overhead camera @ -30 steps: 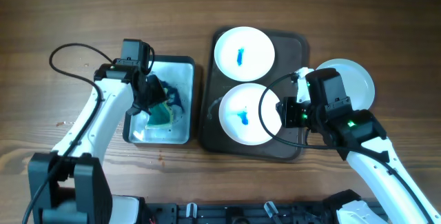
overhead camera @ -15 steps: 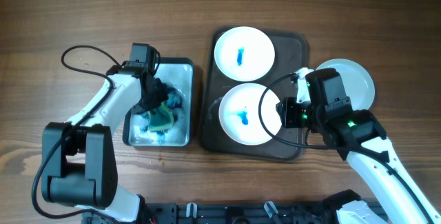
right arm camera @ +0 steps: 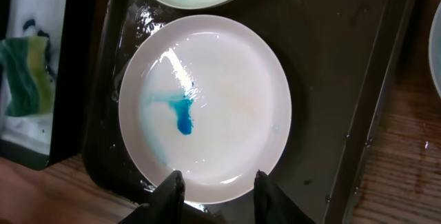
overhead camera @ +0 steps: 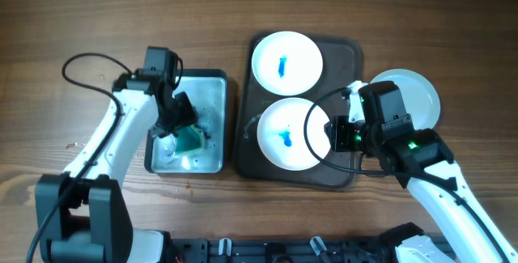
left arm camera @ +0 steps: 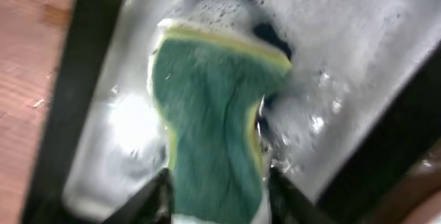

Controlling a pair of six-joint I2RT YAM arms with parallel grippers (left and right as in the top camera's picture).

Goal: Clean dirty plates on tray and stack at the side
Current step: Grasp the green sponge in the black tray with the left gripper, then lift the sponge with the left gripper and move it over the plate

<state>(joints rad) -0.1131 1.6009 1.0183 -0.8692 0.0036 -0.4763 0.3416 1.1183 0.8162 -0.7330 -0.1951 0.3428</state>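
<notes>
1. Table [overhead camera: 81,20]: wooden, under both grippers.
2. Tray [overhead camera: 346,57]: dark brown. It lies beneath the right gripper [right arm camera: 217,189] and reaches ahead of it, and its wet floor shows on both sides of the fingers.
3. Small tray [overhead camera: 206,93]: pale with a dark rim, wet inside. It sits directly under the left gripper [left arm camera: 219,198] and off to the left of the right gripper, just beside the brown tray.
4. Near plate [right arm camera: 207,107]: on the tray just ahead of the right fingers, which hang over its closest rim.
5. Far plate [overhead camera: 286,62]: on the tray further ahead of the right gripper, just beyond the near plate.
6. Third plate [overhead camera: 421,93]: on the table off the tray, to the right gripper's right. It is partly hidden by that arm, and the part that shows is plain white.
7. Right gripper: jaws part-way apart with nothing between them.
8. Left gripper: jaws part-way closed, pressing both sides of the sponge.
9. Sponge [left arm camera: 207,134]: green with a yellow edge. It sticks out ahead of the left fingers, over the small tray's floor.
10. Blue smears: one at the near plate's centre [right arm camera: 182,117] and one on the far plate [overhead camera: 282,65].
</notes>
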